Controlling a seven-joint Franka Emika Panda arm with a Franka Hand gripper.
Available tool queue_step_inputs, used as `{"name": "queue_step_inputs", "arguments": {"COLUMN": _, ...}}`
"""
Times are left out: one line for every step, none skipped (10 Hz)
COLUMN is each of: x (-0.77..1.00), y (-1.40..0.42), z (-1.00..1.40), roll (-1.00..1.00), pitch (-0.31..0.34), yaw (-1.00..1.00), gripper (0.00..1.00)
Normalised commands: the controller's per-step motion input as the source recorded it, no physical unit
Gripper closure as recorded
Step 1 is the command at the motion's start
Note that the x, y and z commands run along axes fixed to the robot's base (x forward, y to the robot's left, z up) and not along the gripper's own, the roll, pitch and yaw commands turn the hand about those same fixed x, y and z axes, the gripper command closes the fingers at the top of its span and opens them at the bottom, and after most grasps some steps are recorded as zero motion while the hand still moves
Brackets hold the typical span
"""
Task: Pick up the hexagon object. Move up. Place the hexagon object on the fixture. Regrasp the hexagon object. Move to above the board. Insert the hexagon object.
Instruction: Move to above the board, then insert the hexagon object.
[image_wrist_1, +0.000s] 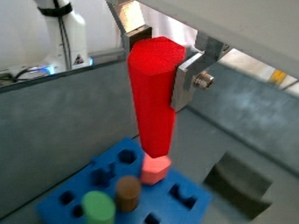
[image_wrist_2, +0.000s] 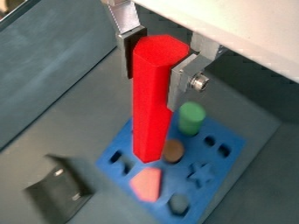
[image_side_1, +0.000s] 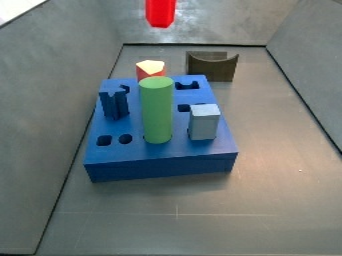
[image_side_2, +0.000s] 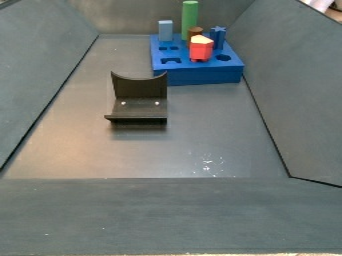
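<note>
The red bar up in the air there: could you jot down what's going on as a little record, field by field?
Held piece: the hexagon object, upright
Holder: the gripper, shut on the bar's upper end, high above the board
Bar's lower end: hanging clear above the board's top face, not in any hole
Already in the board: green cylinder, grey-blue cube, yellow-topped piece, brown peg
Fixture: on the floor apart from the board, nothing on it
Task step: above the board, insertion not yet done
</note>
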Motion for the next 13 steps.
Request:
{"name": "queue_step_inputs", "arguments": {"x": -0.10, "y": 0.00, "z": 0.00, "roll": -0.99, "pitch": -0.104, "yaw": -0.08, "gripper": 1.00}}
{"name": "queue_step_inputs", "arguments": {"x": -0.08, "y": 0.02, "z": 0.00, "roll": -0.78, "pitch": -0.092, "yaw": -0.06, "gripper": 1.00}}
{"name": "queue_step_inputs", "arguments": {"x": -0.08, "y": 0.03, "z": 0.00, "roll": -0.51, "pitch": -0.079, "yaw": -0.03, "gripper": 1.00}}
{"name": "queue_step_inputs", "arguments": {"x": -0.07, "y": 0.02, "z": 0.00, "roll": -0.39, "pitch": -0.076, "yaw": -0.02, "gripper": 1.00}}
{"name": "queue_step_inputs", "arguments": {"x": -0.05, "y": 0.02, "z": 0.00, "roll": -0.20, "pitch": -0.050, "yaw": -0.02, "gripper": 1.00}}
{"name": "queue_step_inputs", "arguments": {"x": -0.63, "y": 0.61, "z": -0.03, "roll": -0.33, "pitch": -0.206, "yaw": 0.11, "gripper": 1.00}}
{"name": "queue_step_inputs", "arguments": {"x": -0.62, "y": 0.42, "z": -0.01, "roll": -0.44, "pitch": -0.164, "yaw": 0.18, "gripper": 1.00}}
{"name": "queue_step_inputs", "arguments": {"x": -0.55, "y": 0.30, "z": 0.00, "roll": -0.49, "pitch": -0.153, "yaw": 0.25, "gripper": 1.00}}
{"name": "queue_step_inputs", "arguments": {"x": -0.55, "y": 0.35, "z": 0.00, "roll": -0.46, "pitch": -0.167, "yaw": 0.24, "gripper": 1.00}}
{"name": "queue_step_inputs", "arguments": {"x": -0.53, "y": 0.46, "z": -0.08, "roll": -0.43, "pitch": -0.190, "yaw": 0.20, "gripper": 1.00}}
{"name": "queue_step_inputs", "arguments": {"x": -0.66, "y": 0.56, "z": -0.35, "roll": -0.37, "pitch": -0.157, "yaw": 0.15, "gripper": 1.00}}
{"name": "queue_step_inputs", "arguments": {"x": -0.78, "y": 0.63, "z": -0.61, "roll": -0.20, "pitch": -0.119, "yaw": 0.01, "gripper": 1.00}}
{"name": "queue_step_inputs", "arguments": {"x": -0.71, "y": 0.51, "z": -0.69, "roll": -0.04, "pitch": -0.036, "yaw": 0.00, "gripper": 1.00}}
